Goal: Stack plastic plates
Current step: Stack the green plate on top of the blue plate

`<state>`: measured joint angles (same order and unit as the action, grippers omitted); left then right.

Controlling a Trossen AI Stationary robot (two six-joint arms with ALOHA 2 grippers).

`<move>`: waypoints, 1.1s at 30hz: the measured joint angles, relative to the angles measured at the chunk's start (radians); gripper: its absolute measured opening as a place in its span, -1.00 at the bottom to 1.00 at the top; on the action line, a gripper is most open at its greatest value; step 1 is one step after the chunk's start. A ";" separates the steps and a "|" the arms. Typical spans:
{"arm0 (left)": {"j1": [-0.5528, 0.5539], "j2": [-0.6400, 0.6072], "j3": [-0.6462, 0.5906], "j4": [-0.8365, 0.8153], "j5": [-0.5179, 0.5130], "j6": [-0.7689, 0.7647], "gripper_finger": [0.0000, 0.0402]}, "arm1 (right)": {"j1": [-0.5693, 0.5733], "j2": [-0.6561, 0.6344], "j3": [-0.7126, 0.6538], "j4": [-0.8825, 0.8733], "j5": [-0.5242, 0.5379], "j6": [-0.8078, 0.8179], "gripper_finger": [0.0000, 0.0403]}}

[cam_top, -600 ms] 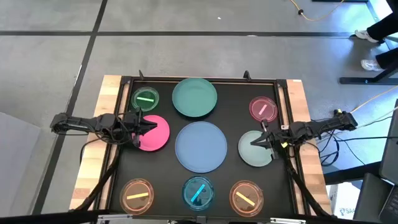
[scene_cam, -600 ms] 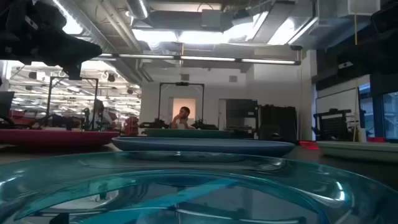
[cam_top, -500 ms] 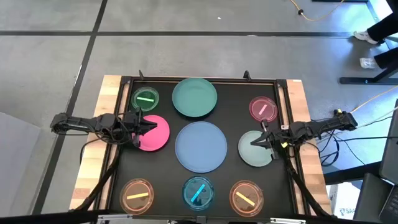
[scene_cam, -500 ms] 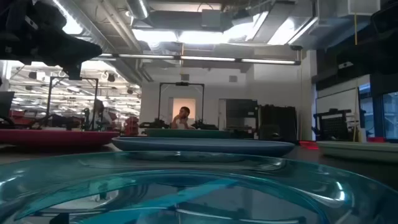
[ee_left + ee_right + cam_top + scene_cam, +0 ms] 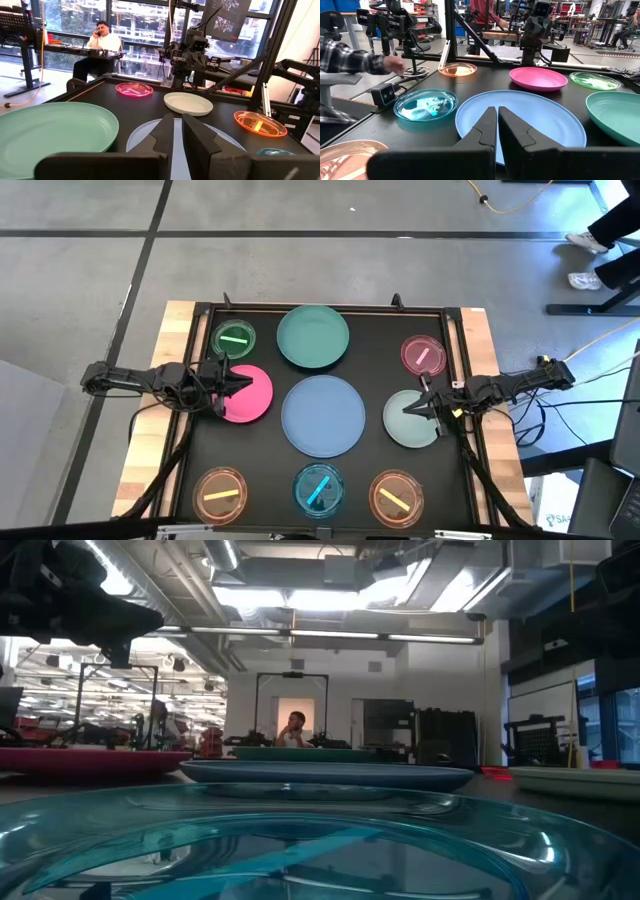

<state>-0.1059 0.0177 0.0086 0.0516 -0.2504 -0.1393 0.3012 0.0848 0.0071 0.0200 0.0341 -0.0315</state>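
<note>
In the high view nine plates lie flat on the black mat. The large ones are teal (image 5: 313, 336), blue (image 5: 323, 415), pink (image 5: 245, 393) and pale grey-green (image 5: 412, 418). The small translucent ones are green (image 5: 233, 338), pink (image 5: 423, 354), blue (image 5: 319, 489) and two orange (image 5: 221, 492) (image 5: 396, 495). My left gripper (image 5: 247, 386) (image 5: 177, 131) is shut and hovers over the large pink plate. My right gripper (image 5: 406, 410) (image 5: 497, 125) is shut and hovers over the pale grey-green plate. Both point toward the blue plate (image 5: 520, 120) in the middle.
The black mat has a raised rim (image 5: 455, 360) on a wooden table. A small camera block (image 5: 384, 93) stands at the near edge. A person's hand in a plaid sleeve (image 5: 350, 57) shows beyond the table, and another person (image 5: 100, 42) sits farther off. Cables trail at the right.
</note>
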 joint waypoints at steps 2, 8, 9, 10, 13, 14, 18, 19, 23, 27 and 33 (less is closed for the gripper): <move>0.000 0.000 0.000 0.000 0.000 0.000 -0.85 | 0.000 0.000 0.000 0.000 0.000 0.000 -0.94; 0.000 0.000 0.000 0.000 0.000 0.000 -0.85 | 0.000 0.000 0.000 0.001 0.000 -0.016 -0.94; 0.000 0.000 0.000 0.001 0.000 0.000 -0.85 | 0.000 0.000 0.000 0.002 0.002 -0.056 -0.94; 0.000 0.000 0.000 0.011 -0.001 0.001 -0.85 | 0.000 0.000 0.000 0.003 0.002 -0.095 -0.94; 0.001 0.000 0.001 0.064 -0.017 0.040 -0.85 | 0.000 0.000 0.000 0.009 0.051 -0.197 -0.94; 0.001 0.000 0.001 0.067 -0.020 0.043 -0.85 | 0.000 0.000 0.000 0.012 0.059 -0.206 -0.94; 0.001 0.000 0.000 0.105 -0.021 0.054 -0.85 | 0.000 0.000 -0.001 0.020 0.034 -0.172 -0.94; 0.001 0.000 0.000 0.107 -0.023 0.069 -0.85 | 0.000 0.000 -0.001 0.023 0.026 -0.156 -0.94; 0.001 0.000 0.000 0.186 -0.038 0.085 -0.85 | 0.000 0.000 -0.001 0.038 0.127 -0.115 -0.94; 0.001 0.002 0.000 0.263 -0.047 0.068 -0.84 | -0.001 0.000 -0.001 0.049 0.302 0.092 -0.94; 0.002 0.005 0.000 0.346 -0.051 0.199 -0.84 | -0.001 0.000 -0.001 0.093 0.387 0.106 -0.94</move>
<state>-0.1042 0.0226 0.0086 0.3971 -0.3011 0.0596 0.3004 0.0845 0.0063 0.1131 0.4210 0.0745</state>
